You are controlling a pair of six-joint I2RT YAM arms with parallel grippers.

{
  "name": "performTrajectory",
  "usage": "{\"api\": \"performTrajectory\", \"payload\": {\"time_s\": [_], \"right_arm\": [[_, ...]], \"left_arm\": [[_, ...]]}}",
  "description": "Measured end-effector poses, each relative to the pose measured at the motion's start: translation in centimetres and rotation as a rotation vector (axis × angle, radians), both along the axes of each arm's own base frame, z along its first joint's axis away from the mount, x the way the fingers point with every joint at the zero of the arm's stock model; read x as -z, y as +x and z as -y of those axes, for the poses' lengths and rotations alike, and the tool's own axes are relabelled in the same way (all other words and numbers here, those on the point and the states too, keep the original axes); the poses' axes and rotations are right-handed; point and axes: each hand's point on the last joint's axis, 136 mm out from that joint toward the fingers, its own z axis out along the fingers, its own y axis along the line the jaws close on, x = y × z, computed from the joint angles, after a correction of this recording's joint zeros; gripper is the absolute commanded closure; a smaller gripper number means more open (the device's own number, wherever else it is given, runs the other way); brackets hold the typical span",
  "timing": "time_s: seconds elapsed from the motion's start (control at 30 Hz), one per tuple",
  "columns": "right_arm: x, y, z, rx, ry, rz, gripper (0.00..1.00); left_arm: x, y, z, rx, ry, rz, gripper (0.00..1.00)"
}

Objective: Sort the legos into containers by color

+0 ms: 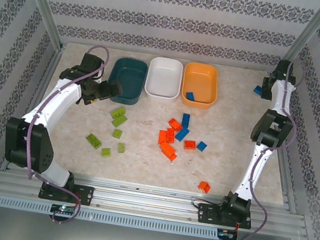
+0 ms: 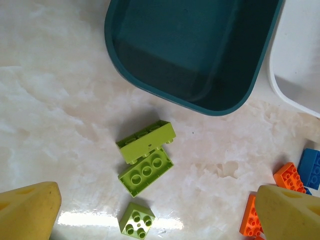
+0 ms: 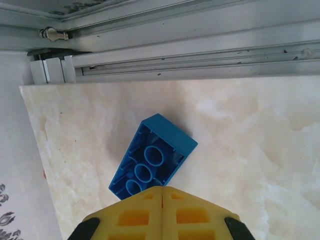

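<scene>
Left gripper [image 2: 157, 194] spread wide over lime green bricks [image 2: 146, 172], dark teal bin [image 2: 175, 85] just ahead of its fingertips. Right gripper [image 3: 162, 192] pressed together, tips overlapping the near end of an upturned blue brick [image 3: 160, 150], metal rail [image 3: 200, 55] beyond.

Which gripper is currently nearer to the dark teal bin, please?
Left. The left gripper hovers open at the dark teal bin's near left corner. The right gripper is in the far right corner, beyond the white bin and orange bin, beside a blue brick.

Three bins [image 1: 164, 78]: teal, white, orange. Six green bricks [image 1: 93, 140], five blue bricks [image 1: 201, 145], about seven orange-red bricks [image 1: 204, 187].
</scene>
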Motion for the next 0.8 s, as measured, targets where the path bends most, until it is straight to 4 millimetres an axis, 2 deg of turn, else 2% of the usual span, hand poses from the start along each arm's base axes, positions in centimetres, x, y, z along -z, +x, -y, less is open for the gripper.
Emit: {"api": "performTrajectory", "payload": {"time_s": [0.27,0.67,0.8], "right_arm": [[3.6,-2.1,-0.8,0.024,0.056,-0.123,1.00],[4.1,-3.2,-2.1,0.013,0.063,-0.166,1.00],[4.0,-4.6,-3.7,-0.030,0.069,-0.209,1.00]], "left_arm": [[-1.0,0.8,0.0,-0.002,0.001,0.025,0.00],[-1.1,0.5,-1.0,-0.028,0.026,0.019,0.00],[-1.2,-0.1,-1.3,-0.038,0.031,0.022,0.00]]}}
